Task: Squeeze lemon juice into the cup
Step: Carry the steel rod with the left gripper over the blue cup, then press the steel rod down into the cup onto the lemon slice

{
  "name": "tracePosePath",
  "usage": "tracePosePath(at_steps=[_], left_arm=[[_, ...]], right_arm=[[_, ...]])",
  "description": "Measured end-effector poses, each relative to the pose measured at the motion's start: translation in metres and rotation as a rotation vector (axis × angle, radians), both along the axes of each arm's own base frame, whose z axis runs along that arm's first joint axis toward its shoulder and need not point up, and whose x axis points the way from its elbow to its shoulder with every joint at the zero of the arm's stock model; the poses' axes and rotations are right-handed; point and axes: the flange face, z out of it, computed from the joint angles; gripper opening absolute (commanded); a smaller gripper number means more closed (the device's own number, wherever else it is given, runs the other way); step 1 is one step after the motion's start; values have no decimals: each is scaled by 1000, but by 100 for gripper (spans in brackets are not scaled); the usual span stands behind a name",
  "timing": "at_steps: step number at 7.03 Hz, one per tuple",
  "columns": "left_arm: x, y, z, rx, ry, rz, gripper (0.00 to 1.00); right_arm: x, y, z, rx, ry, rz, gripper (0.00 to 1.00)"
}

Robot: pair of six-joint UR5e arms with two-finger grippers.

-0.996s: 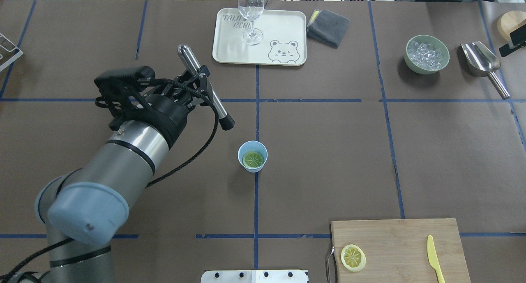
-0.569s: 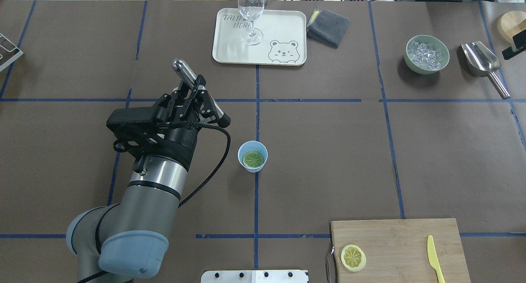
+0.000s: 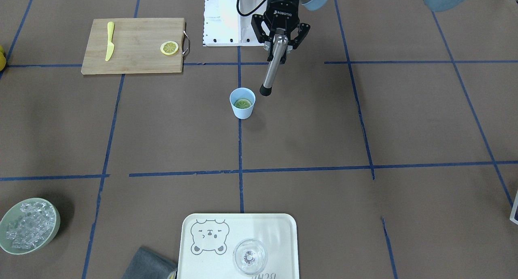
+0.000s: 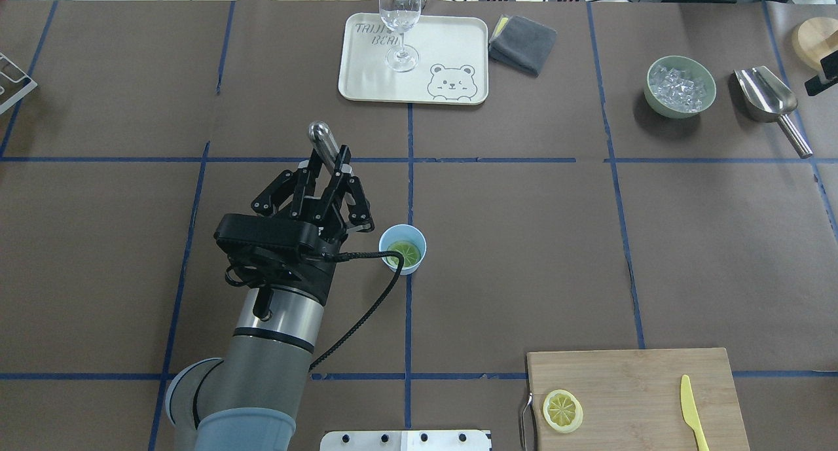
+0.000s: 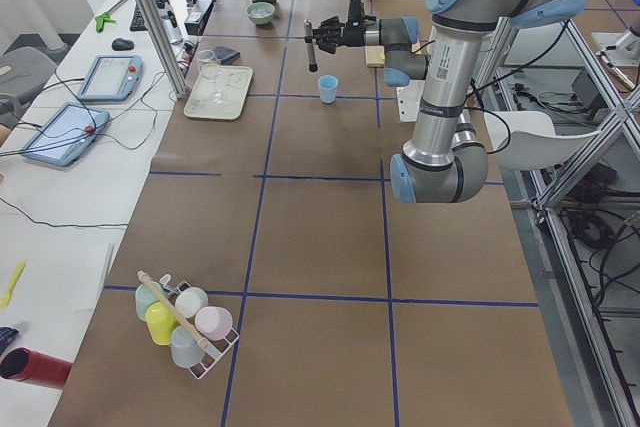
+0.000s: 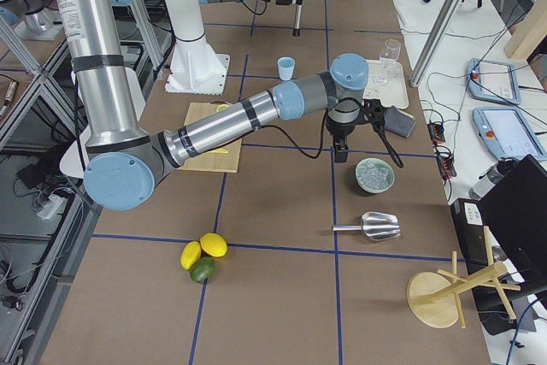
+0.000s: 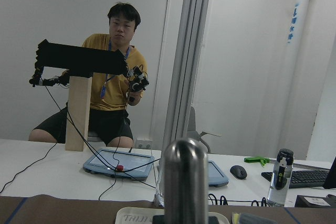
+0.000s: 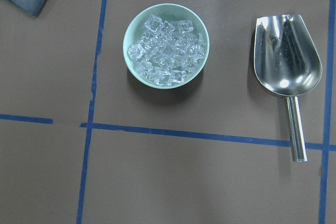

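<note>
The light-blue cup (image 4: 414, 238) stands at the table's middle, with a lemon slice (image 4: 404, 252) lying flat inside it; both show again as cup (image 3: 243, 109) and slice (image 3: 243, 103). My left gripper (image 3: 279, 42) is shut on a steel muddler (image 3: 271, 68), whose black tip hangs just beside the cup's rim on the robot's left. From overhead, the left gripper (image 4: 330, 173) sits left of the cup and its cable crosses the rim. My right gripper (image 6: 340, 147) hovers by the ice bowl; it is open.
A second lemon slice (image 4: 562, 410) and a yellow knife (image 4: 692, 412) lie on the wooden board (image 4: 641, 379). A tray (image 4: 458, 45) with a clear glass (image 4: 399, 25), a grey cloth (image 4: 522, 42), the ice bowl (image 8: 166, 45) and a steel scoop (image 8: 287, 56) line the far side.
My left arm has swung right and toward the cup, carrying the muddler with it. The muddler now stands beside the cup's rim. The cup and slices have not moved.
</note>
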Motion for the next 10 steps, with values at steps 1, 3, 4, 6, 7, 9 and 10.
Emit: tracePosePath(at_steps=[1, 3, 4, 6, 7, 9, 10], left_arm=[[11, 4, 7, 13, -23, 29, 0], [22, 9, 10, 31, -2, 96, 0], [31, 11, 12, 31, 5, 109, 0], [46, 11, 13, 29, 2, 117, 0], [53, 12, 11, 29, -1, 119, 0], [72, 13, 8, 27, -15, 125, 0], [78, 15, 9, 26, -21, 130, 0]], right_arm=[[1, 1, 1, -2, 1, 1, 100], [4, 2, 4, -5, 3, 8, 100], [5, 2, 5, -6, 3, 9, 100], [6, 2, 8, -8, 14, 13, 100], [7, 1, 10, -9, 21, 15, 100], [7, 1, 11, -10, 25, 16, 100], [7, 1, 12, -11, 29, 17, 100]])
